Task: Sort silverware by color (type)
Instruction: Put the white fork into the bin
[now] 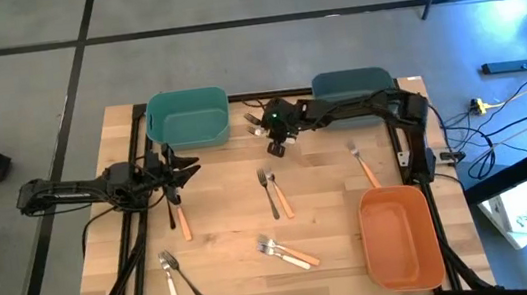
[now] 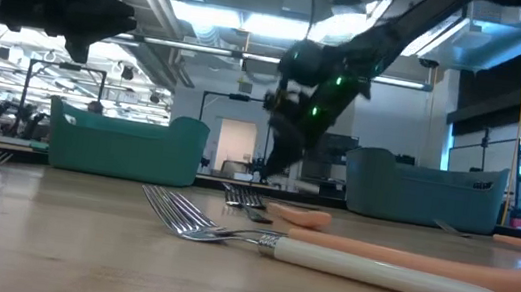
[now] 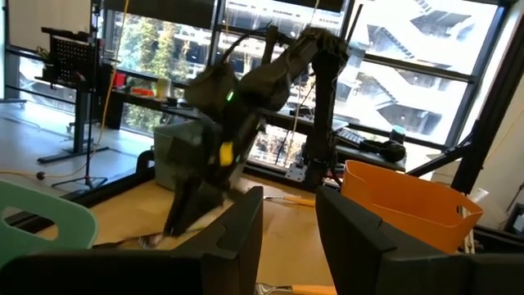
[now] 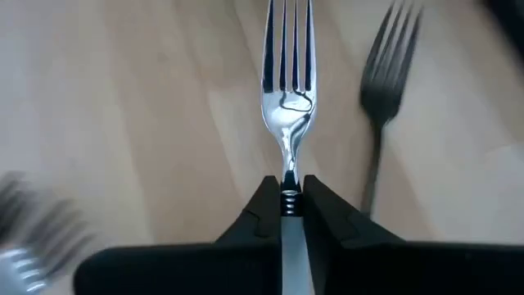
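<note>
While both teal bins (image 1: 187,118) sit unfilled, right pincer (image 4: 291,199) clamps a fork (image 4: 286,61).

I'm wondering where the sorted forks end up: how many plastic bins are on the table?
3. A teal bin sits at the far edge on the left, a darker teal bin at the far edge on the right, and an orange bin at the near right corner.

Fork (image 4: 286,90) pinched in my right claw (image 4: 288,197): polished metal, mirror-glossy. Dark fork (image 4: 385,90) beside it looks matt metal. Table (image 1: 221,213) is pale wood, smooth grain. Bins: teal (image 1: 187,117) & orange (image 1: 399,237), smooth plastic. Cream handle (image 2: 385,270) has a soft sheen.
</note>
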`<state>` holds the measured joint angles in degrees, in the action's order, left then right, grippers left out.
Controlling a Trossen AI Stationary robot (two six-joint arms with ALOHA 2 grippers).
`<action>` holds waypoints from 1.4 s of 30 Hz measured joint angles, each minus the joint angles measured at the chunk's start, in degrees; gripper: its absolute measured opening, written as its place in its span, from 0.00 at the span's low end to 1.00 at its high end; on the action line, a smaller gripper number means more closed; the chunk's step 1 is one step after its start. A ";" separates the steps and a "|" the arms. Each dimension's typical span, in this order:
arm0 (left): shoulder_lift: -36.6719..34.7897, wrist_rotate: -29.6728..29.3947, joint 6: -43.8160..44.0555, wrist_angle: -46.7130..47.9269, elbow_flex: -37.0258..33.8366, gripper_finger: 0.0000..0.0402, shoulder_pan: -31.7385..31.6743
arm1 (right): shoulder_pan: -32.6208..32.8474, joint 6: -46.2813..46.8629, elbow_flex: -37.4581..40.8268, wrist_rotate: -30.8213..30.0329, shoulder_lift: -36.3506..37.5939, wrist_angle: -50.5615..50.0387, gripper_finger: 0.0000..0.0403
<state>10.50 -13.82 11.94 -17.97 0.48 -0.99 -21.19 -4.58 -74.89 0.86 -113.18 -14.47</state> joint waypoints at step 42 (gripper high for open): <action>9.87 1.44 1.01 -8.51 -0.01 0.27 0.00 | -32.28 -0.59 34.96 2.72 41.56 -0.12 0.04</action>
<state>20.37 -12.38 12.95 -26.48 0.47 -0.99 -53.47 -5.17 -39.93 3.58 -71.62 -14.59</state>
